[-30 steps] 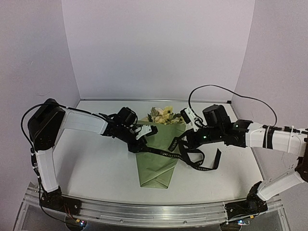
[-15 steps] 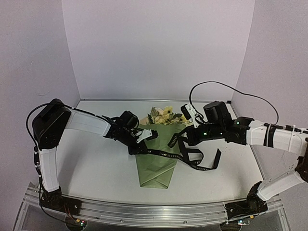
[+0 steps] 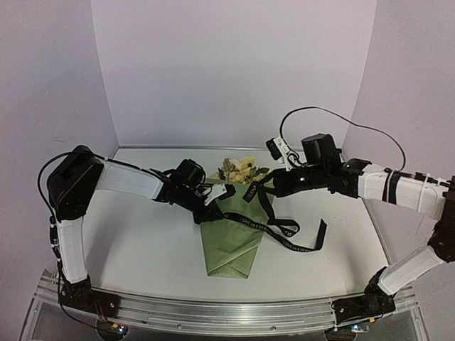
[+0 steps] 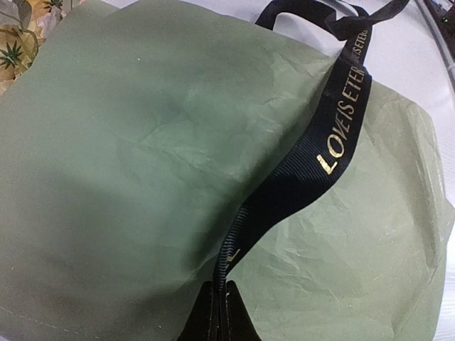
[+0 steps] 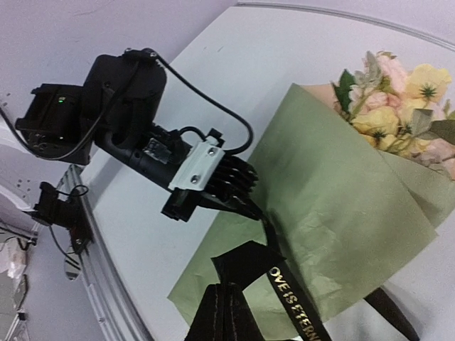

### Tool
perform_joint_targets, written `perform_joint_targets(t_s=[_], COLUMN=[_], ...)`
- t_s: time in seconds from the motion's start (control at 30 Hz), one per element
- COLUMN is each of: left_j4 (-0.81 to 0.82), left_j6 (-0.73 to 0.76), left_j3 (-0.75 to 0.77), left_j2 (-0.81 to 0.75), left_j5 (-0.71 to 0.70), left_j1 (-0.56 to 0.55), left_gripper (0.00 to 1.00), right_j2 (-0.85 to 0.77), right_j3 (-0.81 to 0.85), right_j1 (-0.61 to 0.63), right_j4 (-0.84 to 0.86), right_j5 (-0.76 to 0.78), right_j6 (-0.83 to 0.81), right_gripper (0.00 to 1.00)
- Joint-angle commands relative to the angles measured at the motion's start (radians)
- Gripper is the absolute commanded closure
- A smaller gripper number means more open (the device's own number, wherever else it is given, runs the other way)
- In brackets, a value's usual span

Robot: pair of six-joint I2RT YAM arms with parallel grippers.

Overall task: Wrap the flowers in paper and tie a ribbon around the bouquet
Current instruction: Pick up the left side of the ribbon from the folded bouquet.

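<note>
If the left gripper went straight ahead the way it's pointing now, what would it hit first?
Probably the paper: the left gripper, shut on the ribbon, points across that green wrap. Its height above the paper is unclear.

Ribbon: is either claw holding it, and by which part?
Both. The left claw pinches the ribbon at the left edge of the paper cone; the right claw pinches it near a loose end, near the paper's right edge.
</note>
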Motion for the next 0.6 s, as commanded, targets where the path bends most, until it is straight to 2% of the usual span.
perform_joint_targets(t_s=[0.0, 0.17, 0.57], left_j4=[0.020, 0.000, -0.034], left_j6=[-0.051, -0.078, -0.083], left_j3=[0.066, 0.091, 0.117], left_j2=[-0.057, -0.062, -0.085], left_j5=[0.095, 0.153, 0.194], left_j1=[0.031, 0.055, 0.069], left_gripper=[1.00, 1.00, 1.00], right_j2=[0.073, 0.138, 0.349], right_j3=[0.021, 0.000, 0.037], right_j1=[0.012, 0.041, 0.106], right_j4=[0.198, 0.236, 0.220], right_j5=[-0.200, -0.200, 0.037], right_j6=[0.097, 0.094, 0.062], right_gripper=[1.00, 1.00, 1.00])
